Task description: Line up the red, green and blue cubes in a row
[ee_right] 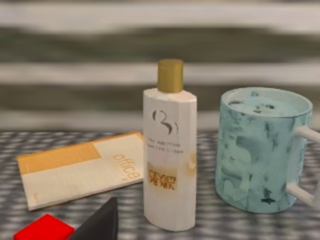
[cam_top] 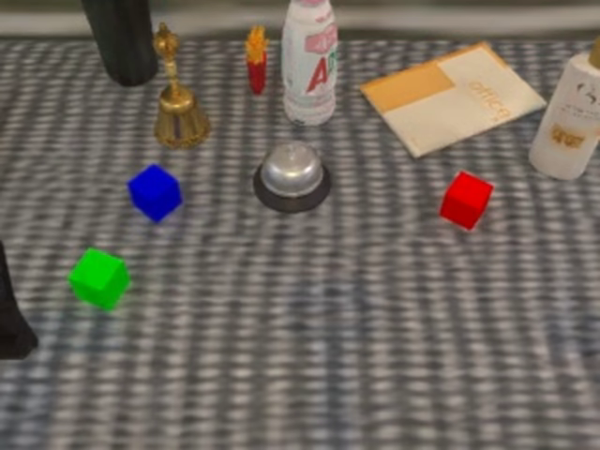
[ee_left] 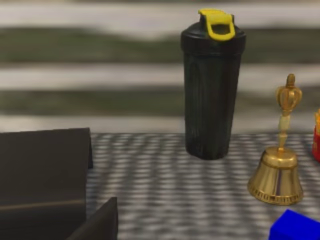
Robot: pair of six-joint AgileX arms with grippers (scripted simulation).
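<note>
Cubes lie scattered: blue cube (cam_top: 155,192) and green cube (cam_top: 99,277) left, red cube (cam_top: 466,199) right, silver bell (cam_top: 292,173) between. Black box (cam_top: 13,323) at left edge; the left claw's fingers' state can't be told.

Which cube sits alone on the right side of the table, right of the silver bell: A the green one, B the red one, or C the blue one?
B: the small matte red cube lies right of the domed silver bell; the blue cube and green cube lie left of it.

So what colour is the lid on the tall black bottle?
Yellow lid on the black bottle, clearest in the left wrist view.
</note>
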